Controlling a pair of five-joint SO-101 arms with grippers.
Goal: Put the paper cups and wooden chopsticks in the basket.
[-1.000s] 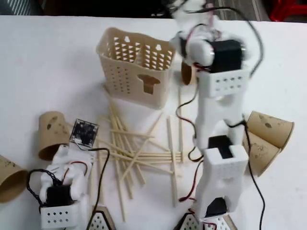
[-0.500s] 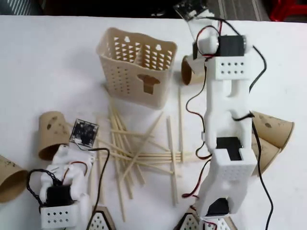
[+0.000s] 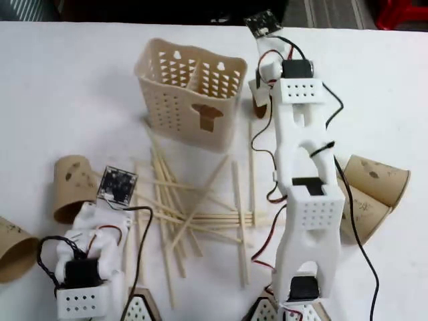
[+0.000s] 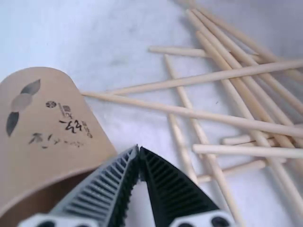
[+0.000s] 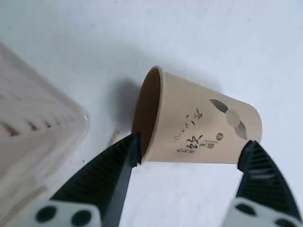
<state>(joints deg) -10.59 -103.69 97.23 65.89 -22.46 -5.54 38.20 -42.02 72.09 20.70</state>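
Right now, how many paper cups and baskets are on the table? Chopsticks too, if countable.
Paper cups: 5
Basket: 1
Wooden chopsticks: overlapping pile, no exact count
Total: 6, chopsticks excluded

5 paper cups (image 3: pixel 73 184), 1 basket (image 3: pixel 180 114), 2 arms (image 3: pixel 304 167), wooden chopsticks (image 3: pixel 200 215) too tangled to count

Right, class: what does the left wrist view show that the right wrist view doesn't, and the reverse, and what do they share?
Left, not right: a crisscross heap of chopsticks, left jaws shut beside one cup. Right, not left: the basket wall, right jaws open with another cup framed between them. Shared: a paper cup on its side, white table, chopstick wood (right: just one tip).
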